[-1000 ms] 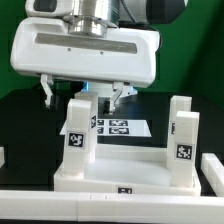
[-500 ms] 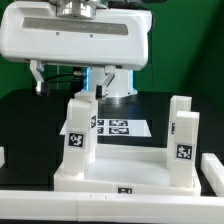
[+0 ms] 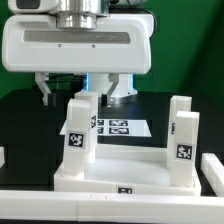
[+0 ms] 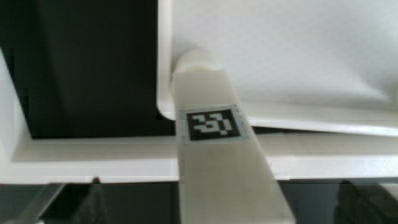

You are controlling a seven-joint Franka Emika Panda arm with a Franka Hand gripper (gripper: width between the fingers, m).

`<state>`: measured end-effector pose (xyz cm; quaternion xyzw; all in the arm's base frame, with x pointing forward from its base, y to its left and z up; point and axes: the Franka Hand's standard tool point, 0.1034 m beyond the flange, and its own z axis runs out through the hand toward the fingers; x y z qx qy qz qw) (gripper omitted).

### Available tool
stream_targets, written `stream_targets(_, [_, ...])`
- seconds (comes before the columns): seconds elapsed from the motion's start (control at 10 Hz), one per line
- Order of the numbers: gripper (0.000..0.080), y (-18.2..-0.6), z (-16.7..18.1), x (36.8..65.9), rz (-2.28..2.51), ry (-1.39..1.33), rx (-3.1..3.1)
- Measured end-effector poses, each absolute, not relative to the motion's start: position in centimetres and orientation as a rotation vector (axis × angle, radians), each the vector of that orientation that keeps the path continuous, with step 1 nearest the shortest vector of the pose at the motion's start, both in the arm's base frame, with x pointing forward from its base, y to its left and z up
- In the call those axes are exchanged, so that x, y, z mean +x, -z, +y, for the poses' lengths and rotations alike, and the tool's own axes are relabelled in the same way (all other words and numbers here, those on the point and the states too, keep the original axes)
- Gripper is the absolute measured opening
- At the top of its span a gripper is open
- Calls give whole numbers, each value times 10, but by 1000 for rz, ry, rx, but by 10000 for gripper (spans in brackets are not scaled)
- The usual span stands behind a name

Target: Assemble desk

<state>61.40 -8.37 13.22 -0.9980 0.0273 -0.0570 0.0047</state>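
The white tray-like tabletop [image 3: 120, 165] lies flat with four white square legs standing on it. Two legs are at the exterior view's left, the other two [image 3: 181, 130] at its right, all tagged. My gripper [image 3: 83, 93] hangs open just above a left leg's top, one finger [image 3: 47, 90] on each side of it and neither touching. In the wrist view that leg [image 4: 214, 122] runs up the middle between the open gripper [image 4: 226, 205] fingers, with the tabletop [image 4: 294, 60] behind it. Nothing is held.
The marker board [image 3: 118, 127] lies on the black table behind the tabletop. A long white bar [image 3: 90, 203] runs across the front. White parts show at the left edge [image 3: 3, 158] and the right edge [image 3: 212, 166].
The gripper rose a little, staying over the same left leg. Its jaws stayed open. The legs and tabletop have not moved.
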Motion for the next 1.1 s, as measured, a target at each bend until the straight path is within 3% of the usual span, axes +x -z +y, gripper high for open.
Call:
stream_targets(0.2, [649, -128, -83, 616, 53, -75, -3115])
stream_targets(0.6, [649, -128, -84, 625, 35, -40, -3128])
stream_targets(0.7, [515, -127, -85, 625, 35, -42, -3128])
stream_targets(0.8, [515, -127, -85, 625, 33, -39, -3129])
stream_targets(0.9, [370, -127, -85, 625, 34, -39, -3129])
stream_targets(1.0, [289, -127, -85, 625, 35, -39, -3129])
stream_targets(1.1, [289, -127, -85, 625, 35, -39, -3129])
